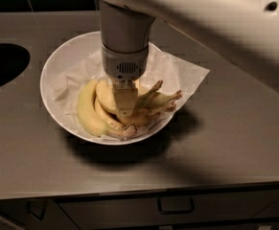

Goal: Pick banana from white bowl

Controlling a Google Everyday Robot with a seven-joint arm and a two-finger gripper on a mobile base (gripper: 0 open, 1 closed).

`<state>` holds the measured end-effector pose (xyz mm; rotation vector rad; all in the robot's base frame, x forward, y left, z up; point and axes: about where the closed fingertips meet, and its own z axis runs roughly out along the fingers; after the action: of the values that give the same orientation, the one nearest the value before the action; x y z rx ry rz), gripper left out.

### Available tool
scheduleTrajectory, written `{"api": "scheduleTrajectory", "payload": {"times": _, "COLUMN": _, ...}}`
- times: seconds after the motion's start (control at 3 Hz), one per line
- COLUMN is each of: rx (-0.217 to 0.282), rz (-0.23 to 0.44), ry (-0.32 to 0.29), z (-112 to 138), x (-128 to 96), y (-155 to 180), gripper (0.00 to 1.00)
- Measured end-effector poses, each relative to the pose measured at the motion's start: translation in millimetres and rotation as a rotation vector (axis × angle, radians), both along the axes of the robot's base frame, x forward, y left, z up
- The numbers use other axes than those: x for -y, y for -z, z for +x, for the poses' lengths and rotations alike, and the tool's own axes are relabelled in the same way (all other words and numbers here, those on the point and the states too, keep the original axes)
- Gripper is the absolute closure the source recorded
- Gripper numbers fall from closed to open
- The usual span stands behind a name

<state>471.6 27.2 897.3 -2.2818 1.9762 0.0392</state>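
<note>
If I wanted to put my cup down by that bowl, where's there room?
Bare counter lies right of the white bowl, beyond the corner of the paper lining, and in front of it. Left narrows to a dark round opening. The bowl is crowded: bananas with the end effector down among them.

Bowl (48, 66) sits on the counter (225, 143), with the paper liner (187, 75) in it and spilling over the bowl's right rim. Bananas (151, 103) are piled in the bowl's front half, and the gripper (124, 111) is down among them. Round cutout (0, 66) in the counter, left of the bowl.
</note>
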Motion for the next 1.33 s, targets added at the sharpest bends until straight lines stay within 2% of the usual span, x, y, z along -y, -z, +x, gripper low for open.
{"api": "scheduleTrajectory", "payload": {"times": 0.67, "rx": -0.016, "rz": 0.004, "ry": 0.011, "z": 1.3, "x": -0.8, "y": 3.2, "gripper": 0.66}}
{"api": "scheduleTrajectory", "payload": {"times": 1.0, "rx": -0.021, "rz": 0.007, "ry": 0.016, "z": 1.7, "x": -0.9, "y": 3.3, "gripper": 0.62}}
{"api": "scheduleTrajectory", "payload": {"times": 1.33, "rx": -0.025, "rz": 0.01, "ry": 0.017, "z": 1.8, "x": -1.0, "y": 3.3, "gripper": 0.81}}
